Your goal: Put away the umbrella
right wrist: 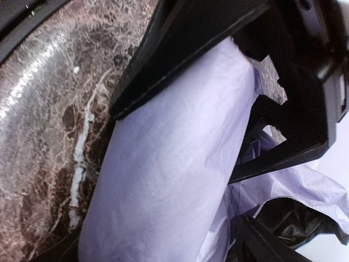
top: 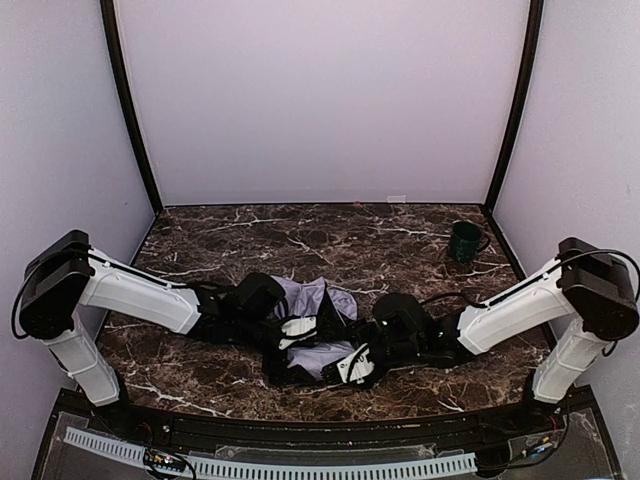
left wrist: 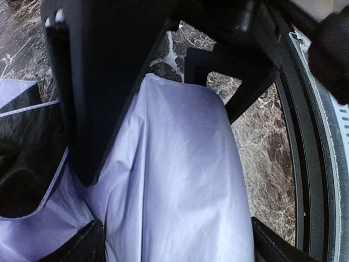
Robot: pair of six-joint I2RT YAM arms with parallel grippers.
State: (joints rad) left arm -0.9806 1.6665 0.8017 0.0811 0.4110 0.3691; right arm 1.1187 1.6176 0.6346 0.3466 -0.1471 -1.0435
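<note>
The umbrella [top: 308, 298] lies collapsed at the table's middle front, a crumpled bundle of pale lavender fabric with black lining showing. My left gripper [top: 297, 328] comes in from the left and my right gripper [top: 353, 364] from the right, close together on the bundle. In the left wrist view the rolled lavender fabric [left wrist: 180, 180] fills the gap between my left gripper's [left wrist: 174, 243] fingers. In the right wrist view the same roll [right wrist: 174, 164] fills my right gripper [right wrist: 158, 243] from side to side. Each gripper is closed on the fabric roll. The shaft and the handle knob are hidden.
A dark green mug [top: 463, 241] stands at the back right of the dark marble table [top: 250, 235]. Lavender walls close in the back and sides. The table's black front rim [left wrist: 305, 164] runs close beside the bundle.
</note>
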